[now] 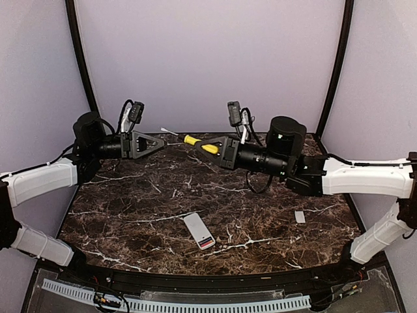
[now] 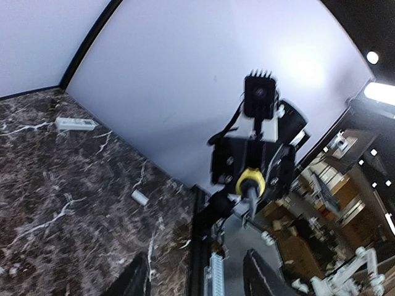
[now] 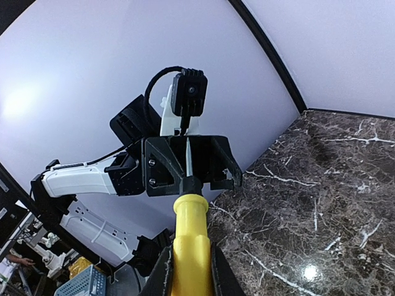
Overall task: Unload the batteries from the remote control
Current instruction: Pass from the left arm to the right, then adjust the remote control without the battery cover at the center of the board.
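My right gripper (image 1: 212, 149) was clamped on the yellow handle of the screwdriver (image 1: 195, 142). It held the screwdriver off the table (image 1: 130, 215) in the upper middle of the overhead view, with the thin shaft pointing left toward my left gripper (image 1: 159, 145). In the right wrist view my fingers (image 3: 162, 271) pressed the handle's sides at the bottom centre, and the shaft rose in front of the other gripper's dark body. My left gripper's jaws stood apart with nothing between them. Its wrist view showed the two fingers at the bottom edge with a gap, facing the screwdriver's tip. The remote control (image 1: 197, 228) lay flat on the dark marble, low and centre in the overhead view, well apart from both grippers. The batteries (image 1: 206, 242) showed as a red and dark patch at its near end, inside the remote control; I could not tell how many. A small white cover (image 1: 300, 217) lay on the table to the right of it.
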Tool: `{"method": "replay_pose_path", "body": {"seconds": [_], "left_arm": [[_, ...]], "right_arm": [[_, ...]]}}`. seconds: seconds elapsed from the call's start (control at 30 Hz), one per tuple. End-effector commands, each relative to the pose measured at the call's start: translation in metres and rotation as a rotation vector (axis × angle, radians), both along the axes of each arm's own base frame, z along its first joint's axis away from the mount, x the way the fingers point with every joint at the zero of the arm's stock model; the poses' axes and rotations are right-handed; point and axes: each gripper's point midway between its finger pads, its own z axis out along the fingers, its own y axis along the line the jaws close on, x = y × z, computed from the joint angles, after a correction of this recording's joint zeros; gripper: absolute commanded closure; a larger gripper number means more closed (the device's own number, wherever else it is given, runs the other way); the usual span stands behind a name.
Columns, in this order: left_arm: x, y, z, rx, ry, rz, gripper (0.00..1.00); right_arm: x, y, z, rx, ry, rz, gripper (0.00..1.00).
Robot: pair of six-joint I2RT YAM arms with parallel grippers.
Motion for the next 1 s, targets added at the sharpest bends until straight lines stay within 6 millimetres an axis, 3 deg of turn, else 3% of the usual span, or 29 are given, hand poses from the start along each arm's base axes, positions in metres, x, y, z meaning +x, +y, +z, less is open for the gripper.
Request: {"method": "replay_pose_path", "body": {"seconds": [0.0,0.23,0.37,0.53,0.67,0.8,0.97], "left_arm": [[0.011,-0.001,-0.011,0.110,-0.023,0.100,0.37],[0.028,-0.001,-0.041,0.275,-0.002,0.213,0.29],[0.028,-0.020,-0.075,0.398,0.023,0.175,0.28],[0.024,-0.045,-0.110,0.542,0.021,0.127,0.27],[0.024,-0.059,-0.136,0.598,0.073,0.067,0.27],[0.028,-0.070,-0.177,0.742,0.114,0.042,0.27],[0.031,-0.093,-0.197,0.794,0.141,-0.006,0.27]], "right_arm": [[0.006,-0.024,0.006,-0.072,-0.027,-0.113,1.00],[0.011,-0.072,-0.049,-0.304,0.096,-0.273,1.00],[0.009,-0.099,-0.073,-0.373,0.154,-0.350,1.00],[0.008,-0.114,-0.076,-0.364,0.154,-0.390,1.00],[0.007,-0.113,-0.076,-0.373,0.132,-0.381,1.00],[0.007,-0.112,-0.079,-0.380,0.125,-0.375,1.00],[0.006,-0.114,-0.081,-0.367,0.128,-0.378,1.00]]}}
